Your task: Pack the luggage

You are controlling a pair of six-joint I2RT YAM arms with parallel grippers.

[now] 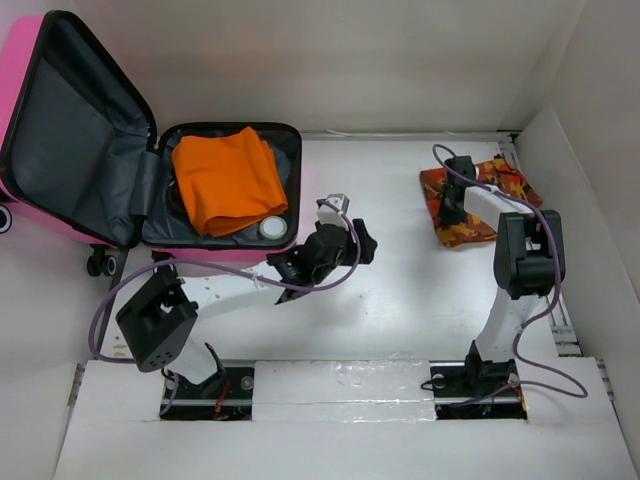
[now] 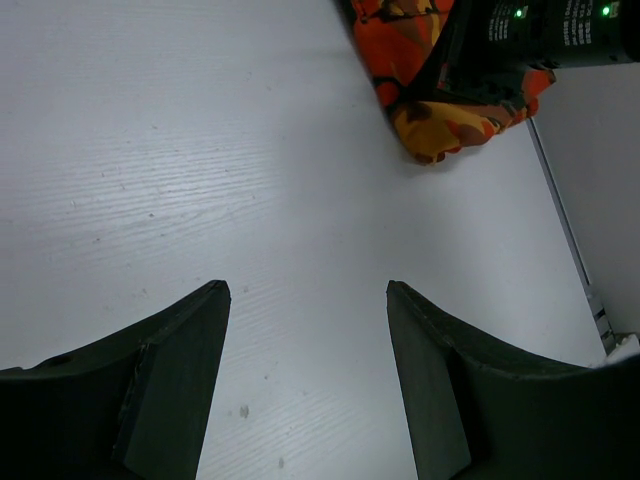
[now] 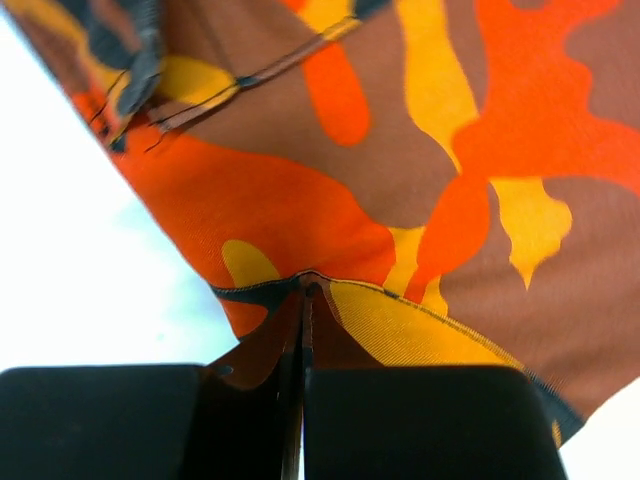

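Note:
The pink luggage [image 1: 20,75] lies open at the far left, its lid up and its dark grey lining showing. An orange folded cloth [image 1: 228,178] and a small white round container [image 1: 271,228] lie in its lower half. My left gripper [image 1: 340,212] is open and empty, just right of the case; its fingers [image 2: 175,375] hang over bare table. My right gripper [image 1: 455,205] is shut on the edge of an orange, yellow and brown patterned cloth [image 1: 478,195], which fills the right wrist view [image 3: 400,160] and shows in the left wrist view [image 2: 425,120].
White walls close the table at the back and right. A raised white board [image 1: 340,420] covers the near edge around both arm bases. The case's black wheels [image 1: 100,262] stick out at its near left corner.

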